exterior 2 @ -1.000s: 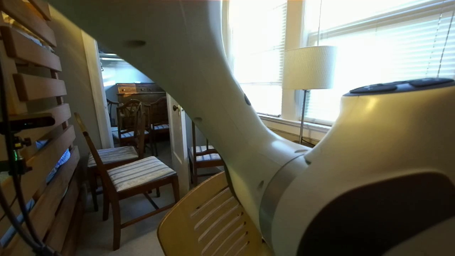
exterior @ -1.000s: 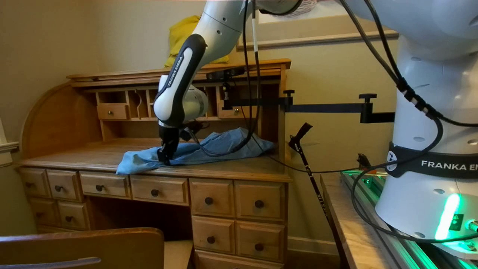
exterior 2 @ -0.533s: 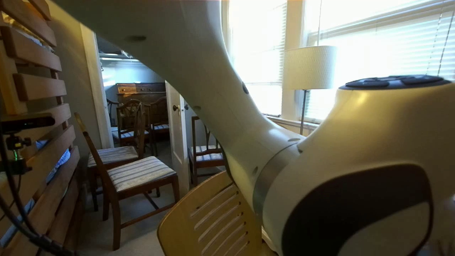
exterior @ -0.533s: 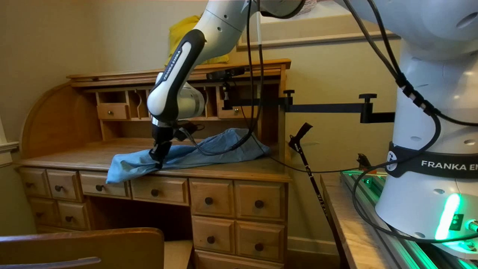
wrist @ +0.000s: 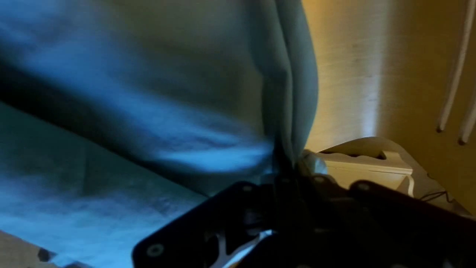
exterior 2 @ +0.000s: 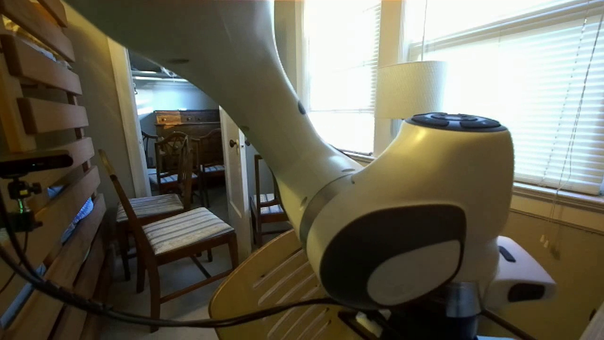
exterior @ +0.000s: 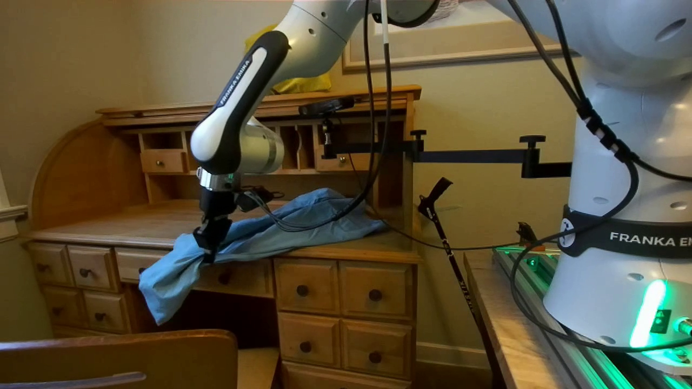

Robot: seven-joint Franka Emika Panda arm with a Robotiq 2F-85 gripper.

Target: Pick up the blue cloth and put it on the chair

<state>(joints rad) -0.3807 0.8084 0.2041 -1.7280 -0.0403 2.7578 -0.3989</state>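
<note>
The blue cloth (exterior: pixel 259 240) lies stretched over the desk's front right part, and its left end hangs over the front edge. My gripper (exterior: pixel 210 253) is at the desk's front edge, shut on the cloth near that hanging end. In the wrist view the cloth (wrist: pixel 148 123) fills the left side and bunches between the gripper's (wrist: pixel 286 167) closed fingertips. The wooden chair's back (exterior: pixel 119 362) stands low in front of the desk, with part of its seat (exterior: pixel 257 367) showing. Its slotted back also shows in an exterior view (exterior 2: pixel 264 297) and in the wrist view (wrist: pixel 401 74).
The roll-top desk (exterior: pixel 108 219) has drawers (exterior: pixel 232 275) below its edge. A black camera bracket (exterior: pixel 470 156) reaches across its right side. A thin black pole (exterior: pixel 448 243) leans by the wall. Striped chairs (exterior 2: pixel 188 229) and a lamp (exterior 2: pixel 410 89) stand farther off.
My gripper has moved left and out to the desk's front edge, dragging the cloth along. The cloth's left end has slid off and now hangs well below the desktop.
</note>
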